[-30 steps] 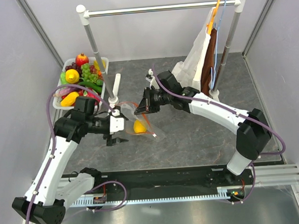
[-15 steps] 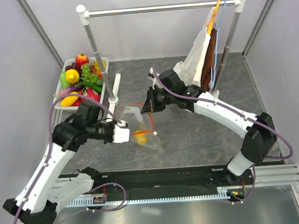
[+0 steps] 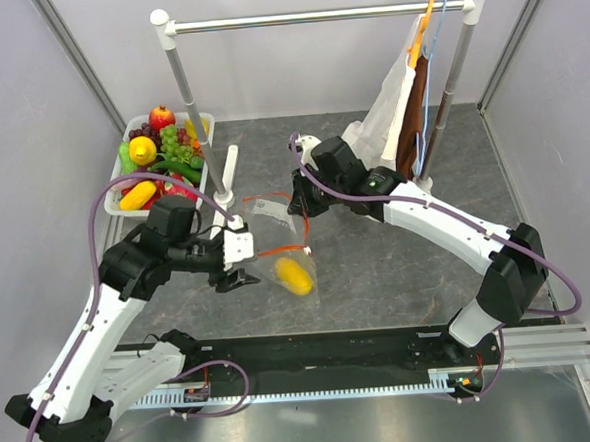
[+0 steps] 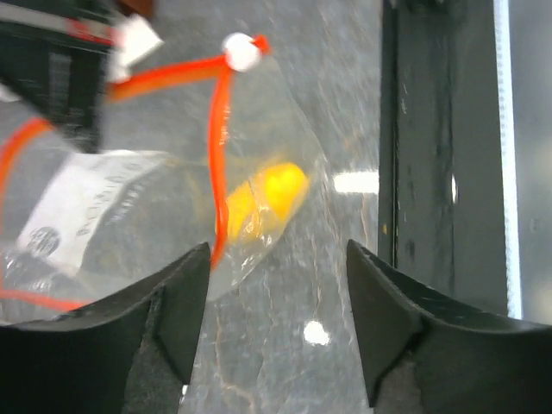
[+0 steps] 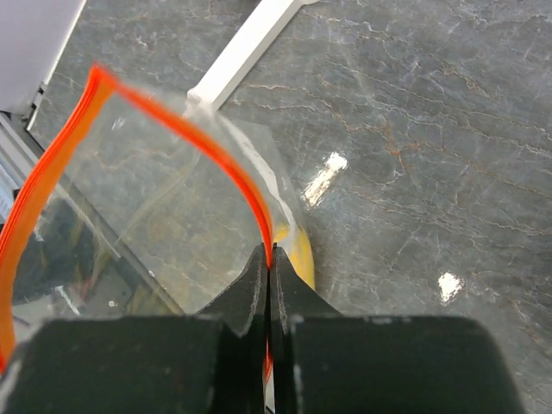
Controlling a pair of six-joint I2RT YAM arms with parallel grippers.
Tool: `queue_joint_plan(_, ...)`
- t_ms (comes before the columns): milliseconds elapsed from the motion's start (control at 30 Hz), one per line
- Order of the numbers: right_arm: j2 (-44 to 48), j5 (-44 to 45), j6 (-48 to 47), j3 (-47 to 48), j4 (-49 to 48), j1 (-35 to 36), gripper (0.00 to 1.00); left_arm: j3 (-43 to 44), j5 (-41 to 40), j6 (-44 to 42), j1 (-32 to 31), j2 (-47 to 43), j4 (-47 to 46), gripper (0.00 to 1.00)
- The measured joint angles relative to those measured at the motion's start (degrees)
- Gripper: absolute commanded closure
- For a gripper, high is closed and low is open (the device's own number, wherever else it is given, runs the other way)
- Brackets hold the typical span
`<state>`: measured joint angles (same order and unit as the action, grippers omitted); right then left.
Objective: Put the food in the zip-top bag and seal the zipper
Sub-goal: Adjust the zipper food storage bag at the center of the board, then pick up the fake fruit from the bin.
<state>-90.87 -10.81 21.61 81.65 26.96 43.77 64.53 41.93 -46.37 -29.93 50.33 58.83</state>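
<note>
One yellow fruit [image 3: 294,275] sat in the bag [image 4: 164,216], down at its near corner. Right pincer [image 5: 269,259] was clenched on the zipper [image 5: 216,151], with the mouth gaping in a loop. Slider [image 4: 242,52] sat at the strip's end. Left pincer [image 4: 276,250] was released, holding nothing, just left of the bag. Rack foot [image 3: 223,197] stood close behind the bag. Grey worktop [image 3: 378,266] showed right of it and up to the black rail [image 4: 440,172] at the near edge. Other food [image 3: 160,149] lay in the basket [image 3: 131,122], far left.
</note>
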Motion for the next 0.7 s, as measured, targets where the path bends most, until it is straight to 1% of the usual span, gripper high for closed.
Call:
queue_joint_plan(100,0.0,0.5,-0.7,-1.0,-0.6,0.1,1.00,0.1,-1.0,8.2,1.5,-2.7,-5.5,0.23)
queue_joint_plan(200,0.0,1.2,-1.5,-1.4,-0.8,0.1,1.00,0.7,-3.6,16.2,6.3,-5.7,-11.6,0.23)
queue_joint_plan(267,0.0,1.9,-2.1,-1.5,-1.0,0.1,1.00,1.5,-5.1,20.6,11.0,-6.4,-15.1,0.23)
queue_joint_plan(367,0.0,2.4,-2.6,-1.5,-1.2,0.1,1.00,3.0,-6.8,27.5,21.9,-4.7,-21.2,0.23)
queue_joint_plan(433,0.0,2.8,-2.7,-1.5,-1.3,0.2,1.00,3.8,-7.3,31.8,30.5,-1.5,-25.1,0.23)
queue_joint_plan(500,0.0,3.1,-2.8,-1.5,-1.4,0.2,1.00,5.2,-7.8,35.3,37.4,3.4,-27.8,0.24)
queue_joint_plan(533,0.0,3.2,-2.8,-1.5,-1.4,0.2,1.00,6.2,-8.6,37.0,41.0,6.6,-29.4,0.21)
queue_joint_plan(633,0.0,3.4,-2.8,-1.5,-1.7,0.2,1.00,10.7,-11.9,41.5,47.7,18.1,-33.0,0.15)
queue_joint_plan(700,0.0,3.4,-2.7,-1.5,-1.7,0.2,1.00,13.5,-15.4,42.9,49.6,25.4,-34.7,0.11)
